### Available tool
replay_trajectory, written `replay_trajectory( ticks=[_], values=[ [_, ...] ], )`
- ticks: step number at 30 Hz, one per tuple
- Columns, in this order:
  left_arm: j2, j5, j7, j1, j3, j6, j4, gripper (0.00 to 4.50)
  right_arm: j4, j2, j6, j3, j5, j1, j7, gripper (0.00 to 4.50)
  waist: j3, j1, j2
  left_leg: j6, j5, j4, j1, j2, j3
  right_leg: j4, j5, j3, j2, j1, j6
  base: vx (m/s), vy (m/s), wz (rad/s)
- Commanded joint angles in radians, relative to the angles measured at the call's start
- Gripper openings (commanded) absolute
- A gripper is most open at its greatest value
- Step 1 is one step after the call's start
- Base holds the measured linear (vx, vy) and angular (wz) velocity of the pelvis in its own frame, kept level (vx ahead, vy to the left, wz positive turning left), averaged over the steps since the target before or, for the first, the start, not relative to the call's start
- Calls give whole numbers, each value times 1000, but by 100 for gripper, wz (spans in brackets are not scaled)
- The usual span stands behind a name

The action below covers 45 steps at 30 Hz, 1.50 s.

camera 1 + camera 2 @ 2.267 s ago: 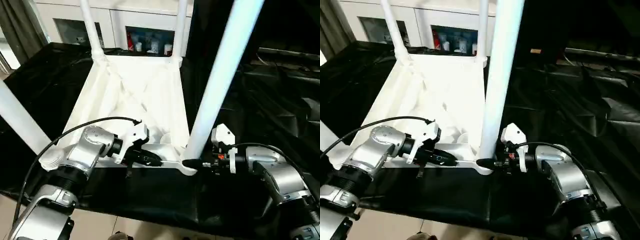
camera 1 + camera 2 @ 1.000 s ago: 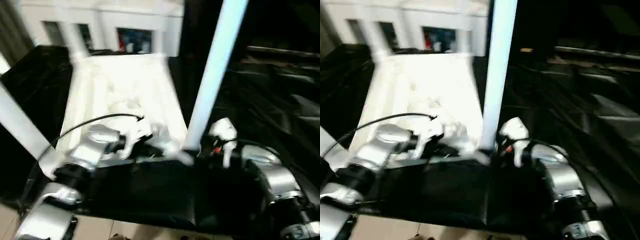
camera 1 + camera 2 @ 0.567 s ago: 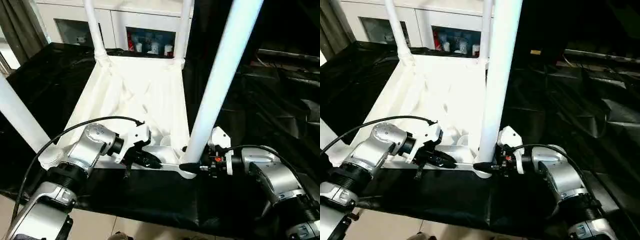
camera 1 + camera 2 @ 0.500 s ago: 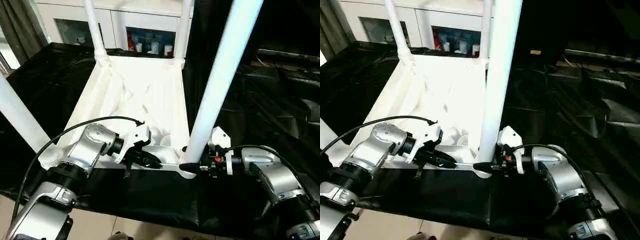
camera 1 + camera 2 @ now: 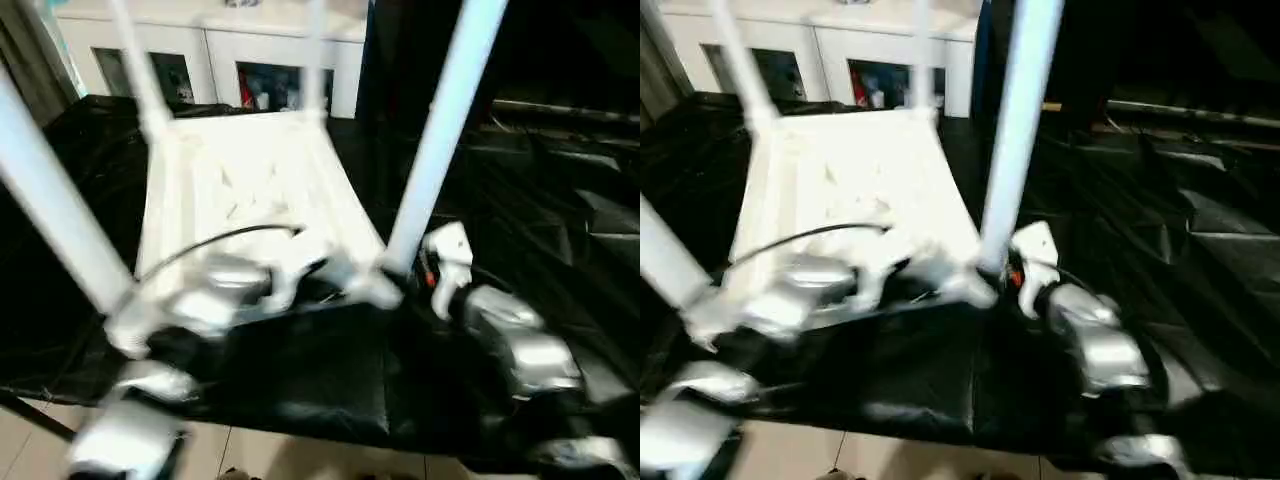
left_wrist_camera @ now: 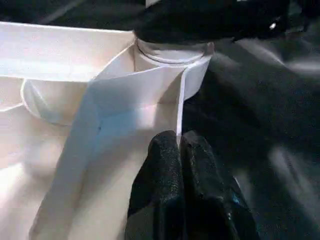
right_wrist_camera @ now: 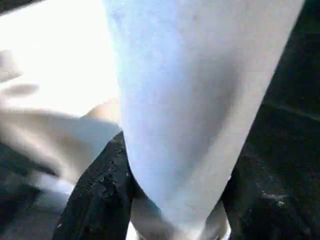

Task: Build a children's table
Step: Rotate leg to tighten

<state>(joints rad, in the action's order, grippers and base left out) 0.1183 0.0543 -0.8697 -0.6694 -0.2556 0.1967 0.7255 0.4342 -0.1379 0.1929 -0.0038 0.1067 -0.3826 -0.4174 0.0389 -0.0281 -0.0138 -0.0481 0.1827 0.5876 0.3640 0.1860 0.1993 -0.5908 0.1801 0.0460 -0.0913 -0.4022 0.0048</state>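
Left wrist view: my left end effector (image 6: pixel 179 150) pinches the thin rim of the upturned table (image 5: pixel 240 180). At 3 o'clock, my right end effector (image 7: pixel 175 210) straddles a leg (image 7: pixel 200 100).

Left gripper (image 6: pixel 178 145) is seen with black fingers pressed together, pinched on the thin white rim of the table top (image 6: pixel 65 50). A round corner socket (image 6: pixel 172 52) is seen just beyond, black cloth (image 6: pixel 260 100) lying beside it.
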Motion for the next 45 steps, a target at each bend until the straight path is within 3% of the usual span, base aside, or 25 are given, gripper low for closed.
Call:
replay_trajectory(
  ticks=[1, 4, 8, 9, 14, 16, 21, 22, 25, 28, 30, 34, 40, 45],
  values=[
    [-53, -5, 129, -10, 28, 11, 34, 0, 62, 45, 50, 26, -32, 28, 98, 198, -42, 7, -5, -26, 416, -82, -20, 34, -33, 111, 565, -25, -50, 16, -104, 0, 0, 0],
    [-98, -1, 166, -17, 17, 7, 41, 0, 70, 97, 44, 29, -34, 26, 148, 198, -45, 5, 2, -12, 402, -89, -19, 37, -32, 109, 488, -27, -49, 18, -110, 0, 0, 0],
    [-123, 2, 164, -20, 7, 2, 44, 0, 58, 123, 27, 56, -56, 27, 152, 198, -47, 7, 0, -3, 388, -92, -13, 37, -30, 101, 402, -31, -46, 23, -131, 0, 0, 0],
    [-122, 4, 154, -22, 6, -4, 48, 0, 54, 124, 11, 64, -54, 26, 137, 232, -47, 6, 4, -1, 390, -92, -14, 36, -30, 100, 399, -32, -46, 23, -133, 0, 0, 0],
    [-76, -3, 56, -6, -6, -14, 30, 0, 28, 108, -1, 58, 13, 17, 12, 276, -50, 3, 3, 26, 373, -89, -12, 34, -26, 104, 399, -35, -50, 27, -137, 0, 0, 0],
    [-34, -10, -18, 10, -15, -18, 10, 0, -24, 53, 3, 110, 22, 27, -132, 276, -51, 3, 2, 35, 337, -91, -3, 36, -28, 98, 367, -34, -51, 36, -143, 0, 0, 0],
    [32, -23, -156, 30, -34, -60, -16, 0, -107, -73, 1, 189, 39, 59, -372, 276, -53, -1, 0, 57, 292, -87, -1, 38, -25, 93, 321, -34, -52, 42, -164, 0, 0, 0],
    [53, -29, -201, 37, -39, -67, -27, 0, -119, -105, 0, 194, 48, 65, -423, 276, -55, -3, 0, 74, 265, -83, 0, 41, -22, 84, 265, -35, -52, 44, -186, 0, 0, 0],
    [124, -68, -372, 61, -54, -79, -82, 0, -136, -188, 2, 189, 71, 68, -553, 276, -59, -2, 1, 86, 234, -80, -2, 42, -20, 78, 212, -33, -52, 45, -213, 0, 0, 0],
    [168, -84, -461, 70, -67, -64, -113, 0, -141, -229, 2, 182, 80, 64, -620, 276, -63, -7, 6, 105, 166, -73, -7, 45, -16, 60, 68, -32, -48, 45, -270, 0, 0, 0],
    [206, -87, -524, 72, -78, -50, -126, 0, -143, -263, 2, 179, 86, 56, -671, 276, -62, -20, 10, 114, 153, -72, -12, 49, -10, 53, 33, -27, -43, 45, -294, 0, 0, 0],
    [229, -84, -557, 63, -77, -63, -105, 0, -137, -299, 10, 190, 96, 40, -731, 276, -58, -36, 7, 87, 187, -75, -14, 52, -8, 57, 91, -28, -48, 44, -283, 0, 0, 0],
    [235, -93, -554, 63, -67, -63, -113, 0, -118, -304, 22, 197, 107, 22, -771, 250, -57, -35, 1, 56, 207, -76, -11, 50, -11, 62, 166, -29, -52, 45, -255, 0, 0, 0],
    [215, -83, -498, 62, -57, -74, -100, 0, -122, -292, 28, 195, 113, 31, -757, 222, -57, -34, 1, 55, 205, -75, -11, 50, -11, 62, 165, -30, -51, 43, -253, 0, 0, 0]
  ],
)
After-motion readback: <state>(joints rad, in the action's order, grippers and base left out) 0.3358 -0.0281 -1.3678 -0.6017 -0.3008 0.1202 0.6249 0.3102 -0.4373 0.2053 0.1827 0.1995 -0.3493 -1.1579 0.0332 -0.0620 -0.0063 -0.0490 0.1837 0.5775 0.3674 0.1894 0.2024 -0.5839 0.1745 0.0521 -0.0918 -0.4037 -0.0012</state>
